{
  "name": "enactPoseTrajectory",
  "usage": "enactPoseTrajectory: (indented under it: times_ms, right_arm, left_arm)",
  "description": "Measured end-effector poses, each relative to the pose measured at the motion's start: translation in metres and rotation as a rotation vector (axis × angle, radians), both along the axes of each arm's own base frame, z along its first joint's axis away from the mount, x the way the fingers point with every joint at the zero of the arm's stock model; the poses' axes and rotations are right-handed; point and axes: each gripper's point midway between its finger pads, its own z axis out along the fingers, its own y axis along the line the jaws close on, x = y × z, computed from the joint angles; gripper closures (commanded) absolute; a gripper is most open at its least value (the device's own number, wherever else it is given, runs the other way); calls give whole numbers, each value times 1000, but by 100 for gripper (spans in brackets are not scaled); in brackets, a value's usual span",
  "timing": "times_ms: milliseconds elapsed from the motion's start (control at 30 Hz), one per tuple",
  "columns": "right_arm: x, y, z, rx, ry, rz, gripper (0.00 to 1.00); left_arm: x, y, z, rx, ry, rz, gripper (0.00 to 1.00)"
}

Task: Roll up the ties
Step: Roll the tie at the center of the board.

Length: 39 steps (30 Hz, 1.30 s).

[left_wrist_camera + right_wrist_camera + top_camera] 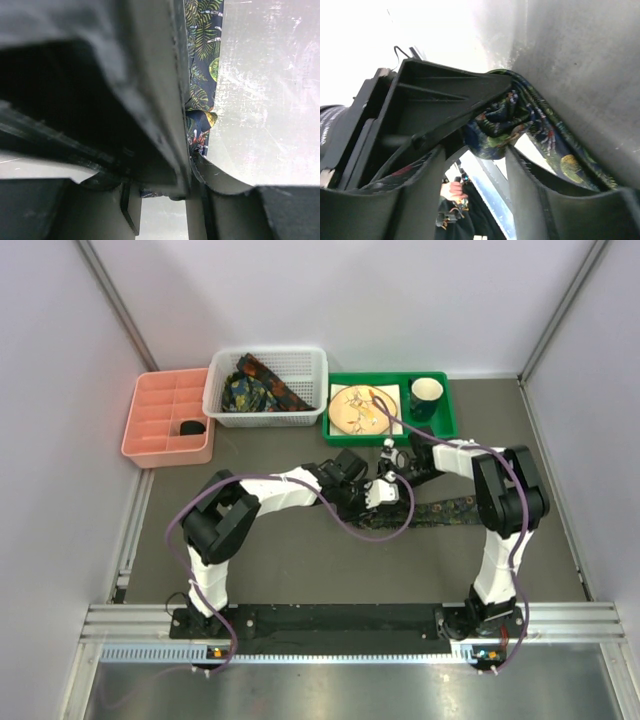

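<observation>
Black fingers [150,100] of the left pincer [372,496] fill the near view, clenched on the dark leaf-and-fruit-print fabric necktie [202,75], whose bunched fold is squeezed in the narrow gap between them. Facing it tip to tip, the right pincer [479,152] is released, its two jaws apart on either side of the same bunched fold without pressing it. To the right of both pincers the rest of the necktie lies flat along the grey tabletop [300,560], while more patterned ties [258,388] are heaped in the white plastic basket [265,418] well behind the left pincer.
</observation>
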Motion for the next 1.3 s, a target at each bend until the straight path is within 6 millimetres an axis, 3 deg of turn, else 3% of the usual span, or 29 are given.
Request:
enactPoseTrajectory:
  times_ms: [100, 133, 167, 333, 533, 567, 667, 833, 1000, 1100, 1133, 1300]
  right_arm:
    - [0, -1, -6, -13, 10, 2, 71]
    - [1, -1, -10, -19, 17, 3, 96]
    - [1, -1, -14, -23, 25, 4, 100]
    - [0, -3, -18, -34, 23, 27, 100]
    - [2, -17, -31, -100, -45, 56, 100]
    - [3, -20, -33, -109, -59, 61, 100]
    - [7, -27, -39, -139, -91, 68, 100]
    - [11, -34, -46, -184, -120, 72, 100]
    - [12, -36, -49, -198, -136, 69, 100]
    - [11, -37, -49, -201, -160, 64, 100]
    - [11, -37, -49, -200, -168, 64, 100]
    - [10, -36, -48, -184, -176, 59, 100]
  left_arm:
    - [1, 0, 0, 16, -17, 4, 75]
    - [1, 0, 0, 20, -20, 5, 73]
    - [1, 0, 0, 23, -23, 6, 70]
    - [1, 0, 0, 32, -30, 10, 36]
    - [-1, 8, -5, -38, 34, 32, 19]
    - [-2, 11, -4, -64, 46, 37, 10]
    - [-3, 17, -2, -155, 78, 51, 8]
    - [-4, 8, 4, -302, 142, 70, 12]
    - [-4, -16, 6, -422, 201, 66, 15]
    - [-4, -27, 7, -465, 227, 72, 28]
    - [-4, -29, 7, -472, 229, 76, 41]
    - [-2, -34, 2, -432, 204, 74, 69]
